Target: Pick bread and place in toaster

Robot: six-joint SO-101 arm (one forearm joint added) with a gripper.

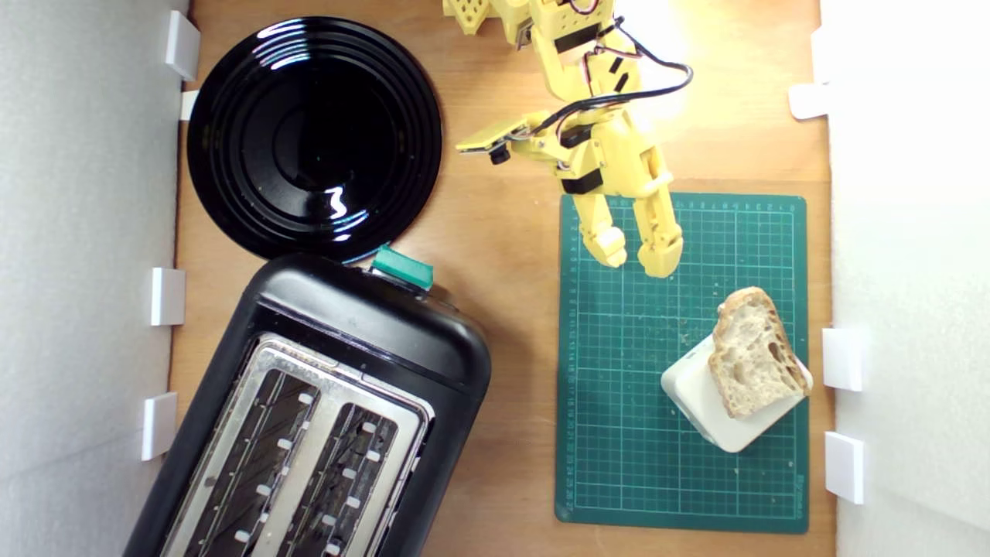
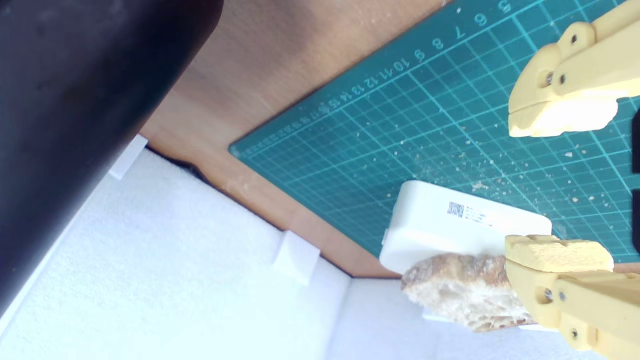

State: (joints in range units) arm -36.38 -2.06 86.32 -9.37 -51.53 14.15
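Hand (image 1: 640, 255) part open, empty, above green mat (image 1: 619, 433). Bread (image 1: 752, 363) just ahead of fingertips, leaning on cream block (image 1: 696, 394). Toaster (image 1: 325, 402) well off sideways.

A: What can you read here?

B: Only on the green cutting mat (image 2: 400, 115). Along its edge, in the wrist view, stand small numbers: 5, 6, 7, 8, 9, 10, 11, 12, 13, 14; after that they become too small.

A: And the white block (image 2: 450, 225)?

B: It has a small square code and some print beside it, too small to read.
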